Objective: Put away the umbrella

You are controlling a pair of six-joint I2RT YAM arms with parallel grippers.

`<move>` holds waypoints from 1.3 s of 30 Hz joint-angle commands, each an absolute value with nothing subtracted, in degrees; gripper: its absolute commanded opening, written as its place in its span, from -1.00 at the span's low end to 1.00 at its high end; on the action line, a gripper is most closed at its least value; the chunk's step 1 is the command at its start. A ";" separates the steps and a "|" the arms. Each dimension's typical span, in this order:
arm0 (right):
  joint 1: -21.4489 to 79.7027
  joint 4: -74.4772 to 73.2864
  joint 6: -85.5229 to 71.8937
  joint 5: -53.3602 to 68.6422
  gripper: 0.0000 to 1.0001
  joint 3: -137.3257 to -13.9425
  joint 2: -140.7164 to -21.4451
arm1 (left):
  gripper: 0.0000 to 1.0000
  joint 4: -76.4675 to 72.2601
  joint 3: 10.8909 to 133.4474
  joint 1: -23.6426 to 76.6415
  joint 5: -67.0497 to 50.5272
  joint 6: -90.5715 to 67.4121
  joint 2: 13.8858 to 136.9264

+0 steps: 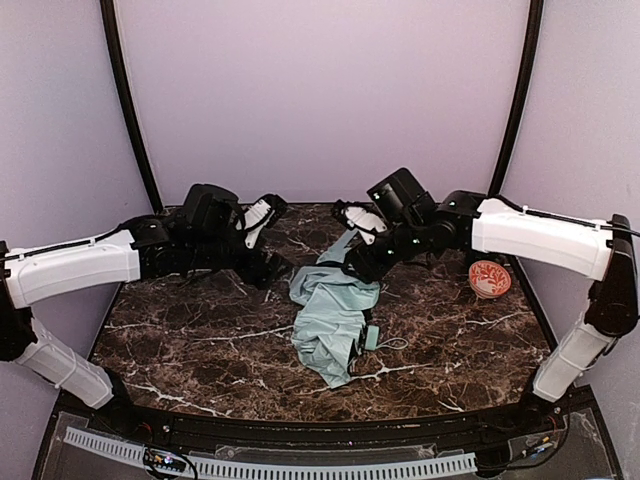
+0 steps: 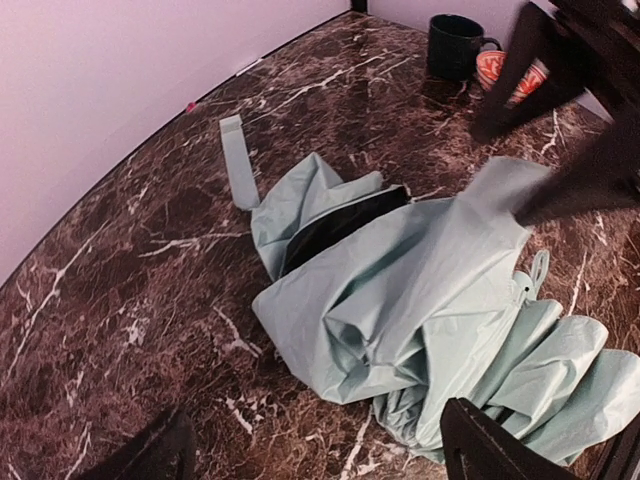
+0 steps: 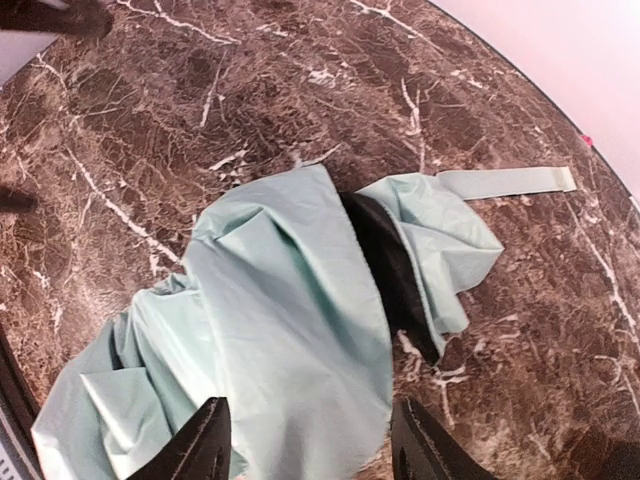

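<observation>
Umbrella [image 1: 330, 315]: lies collapsed in a loose, crumpled heap at the middle of the marble surface [image 1: 200, 340], mint fabric outward, with a fold of black underside showing.
Strap [image 2: 235, 160]: a mint strip, lying flat on the surface and trailing from the heap's far end.
Handle [image 1: 371, 337]: short, mint, at the heap's near right edge, with a thin cord [image 1: 395, 343] looping beside it.
Bowl [image 1: 489, 278]: orange and white, upright at the right of the surface, well apart from the umbrella; only its patterned inside shows.
Cup [image 2: 452, 45]: dark, upright just beside the bowl; its contents cannot be told.
Left claw [image 2: 315, 415]: spread wide and holding nothing, at the heap's left edge.
Right claw [image 3: 308, 405]: fingers parted above the mint fabric, not pinching it.
</observation>
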State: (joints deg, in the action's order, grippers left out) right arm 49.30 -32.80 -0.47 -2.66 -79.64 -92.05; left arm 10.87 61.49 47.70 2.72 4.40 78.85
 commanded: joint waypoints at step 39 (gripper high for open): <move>56.76 -30.11 1.60 -2.40 -0.34 -76.08 -108.05 | 0.68 6.39 58.01 37.97 -7.89 3.56 76.37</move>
State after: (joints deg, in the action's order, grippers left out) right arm 58.17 -31.24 1.78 -5.80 -77.06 -111.59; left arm 8.43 59.40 38.35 -2.74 2.13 79.35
